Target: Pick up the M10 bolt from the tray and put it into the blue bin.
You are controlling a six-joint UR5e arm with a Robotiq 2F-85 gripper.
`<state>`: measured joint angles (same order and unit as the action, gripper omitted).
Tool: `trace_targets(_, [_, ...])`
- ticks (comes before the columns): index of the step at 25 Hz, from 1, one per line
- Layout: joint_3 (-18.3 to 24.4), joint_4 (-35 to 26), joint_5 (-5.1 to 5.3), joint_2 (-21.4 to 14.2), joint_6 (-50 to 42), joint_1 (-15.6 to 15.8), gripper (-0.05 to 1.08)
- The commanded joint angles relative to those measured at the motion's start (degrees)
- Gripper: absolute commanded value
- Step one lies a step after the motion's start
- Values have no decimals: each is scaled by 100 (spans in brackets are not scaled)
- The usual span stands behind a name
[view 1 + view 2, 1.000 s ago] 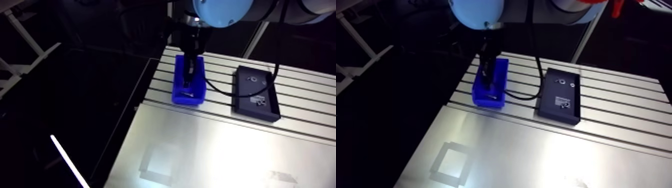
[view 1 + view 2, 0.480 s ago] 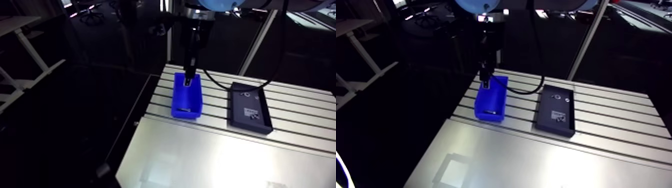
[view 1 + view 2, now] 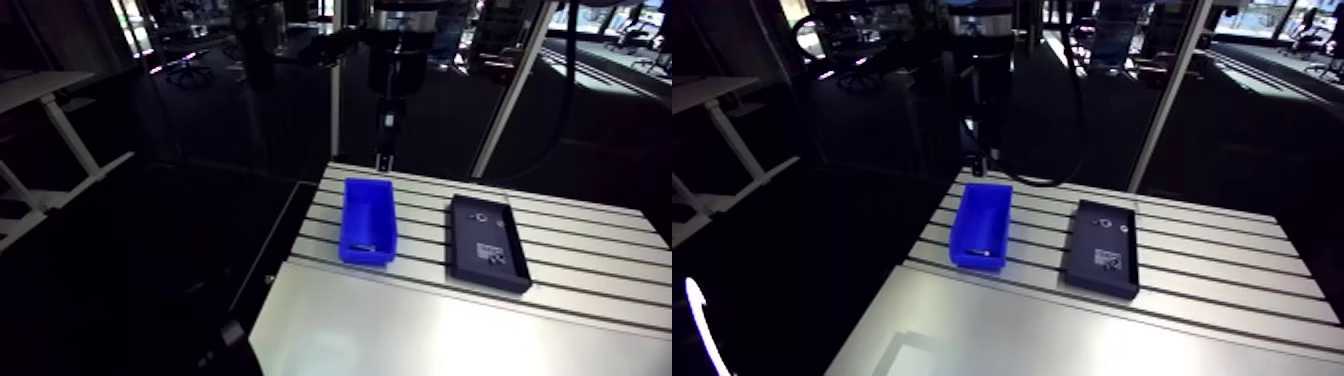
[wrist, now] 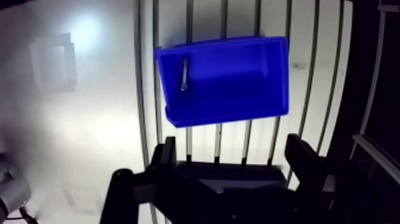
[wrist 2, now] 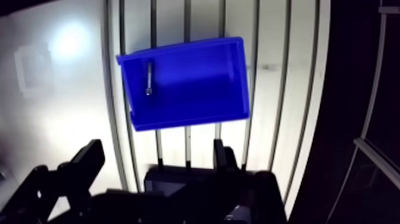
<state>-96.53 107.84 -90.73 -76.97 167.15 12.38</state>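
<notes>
Bolt in the bin, pincer empty and spread wide.

From the wrist view I see the gripper point(image 4: 231, 146) with its two fingers well apart and nothing between them, hanging high above the slotted table point(image 3: 600, 260). The M10 bolt point(image 4: 184, 72) lies flat on the floor of the blue bin point(image 4: 238, 113), close to one end wall. In the arm view the black tray point(image 3: 466, 268) sits beside the bin, apart from it, with a few small parts I can't identify.
</notes>
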Motion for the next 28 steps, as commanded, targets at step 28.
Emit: trace_targets(28, [1106,-2412,7,-1149,-7271,-1757,1])
